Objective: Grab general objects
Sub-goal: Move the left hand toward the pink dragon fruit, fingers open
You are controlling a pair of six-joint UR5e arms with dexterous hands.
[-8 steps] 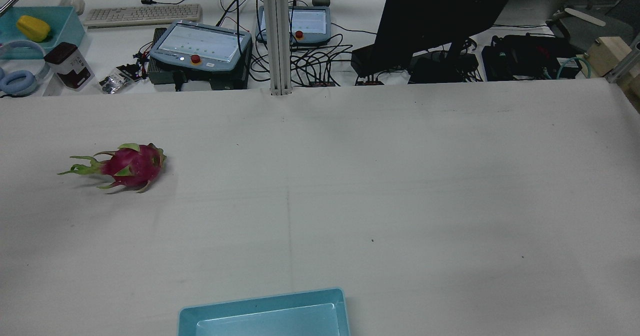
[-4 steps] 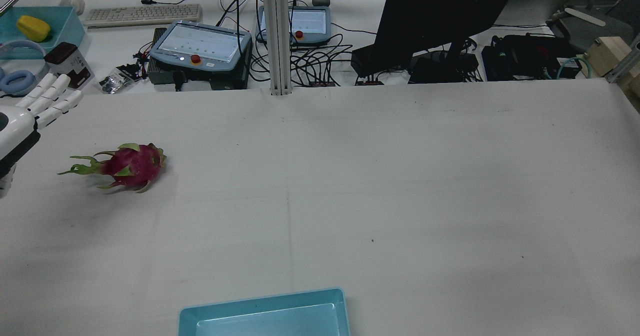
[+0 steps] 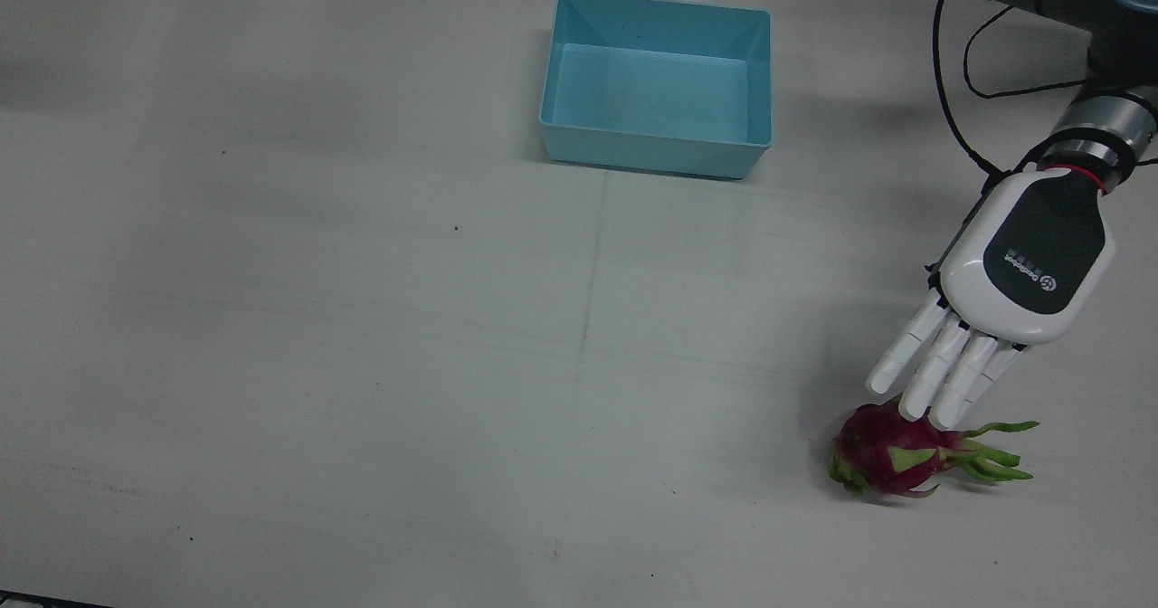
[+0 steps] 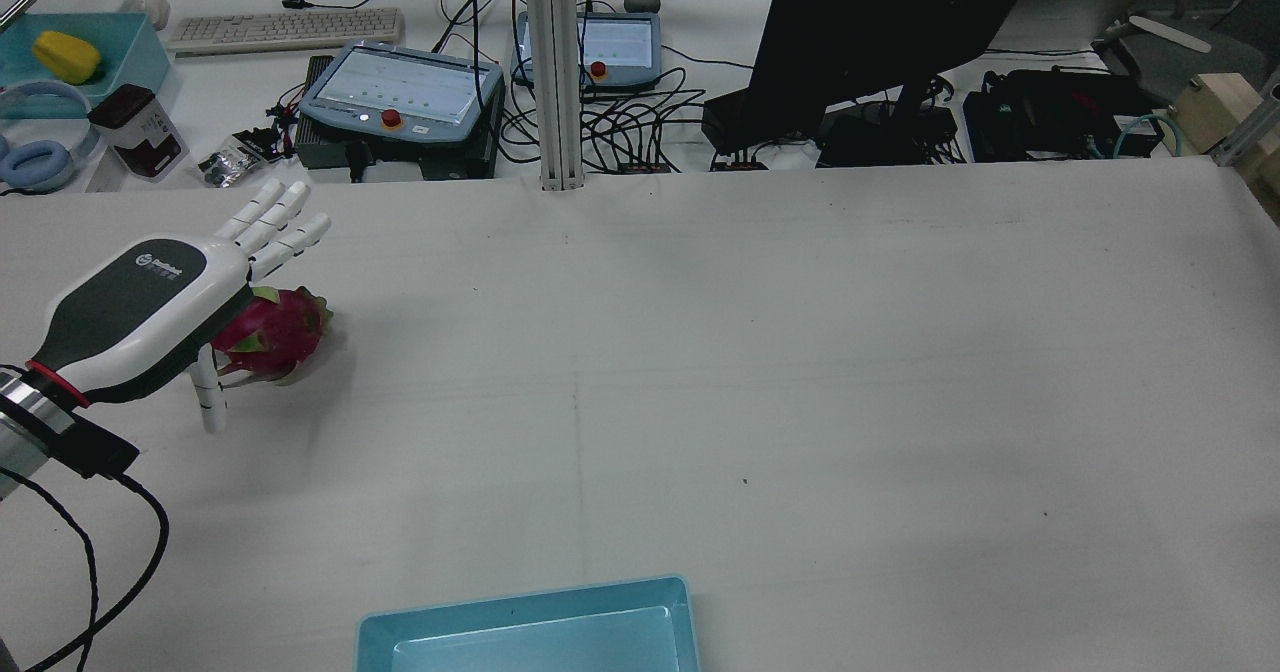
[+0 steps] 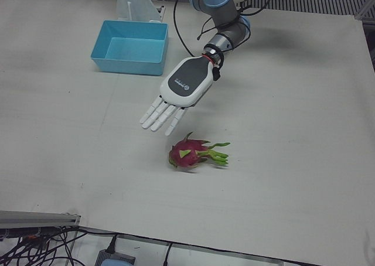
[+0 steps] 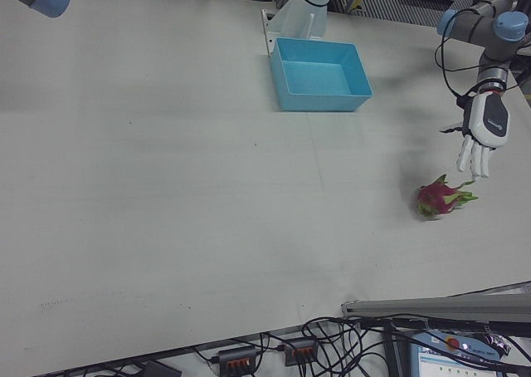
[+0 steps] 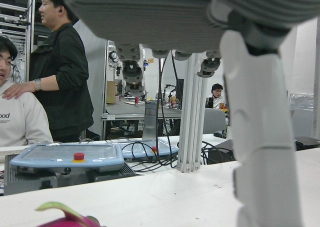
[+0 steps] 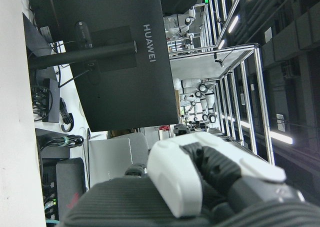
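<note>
A pink dragon fruit [image 3: 891, 459] with green scales lies on the white table, on the robot's left side. It also shows in the rear view [image 4: 285, 330], the left-front view [image 5: 187, 154] and the right-front view [image 6: 436, 198]. My left hand [image 3: 1004, 300] is open with its fingers stretched flat. It hovers just above the fruit's stem end, palm down, and holds nothing [image 4: 170, 302] [image 5: 176, 96]. In the left hand view the fruit's top [image 7: 70, 219] shows at the bottom left edge. My right hand [image 8: 200, 187] shows only close up in its own view, its pose unclear.
A blue bin [image 3: 656, 151] stands empty at the table's middle near the pedestals [image 4: 520, 612] [image 5: 126, 64]. Teach pendants [image 4: 400, 92], cables and a monitor [image 4: 880, 22] lie beyond the table's far edge.
My left hand came in from the rear view's left edge and moved right, over the dragon fruit. The fruit has not moved.
</note>
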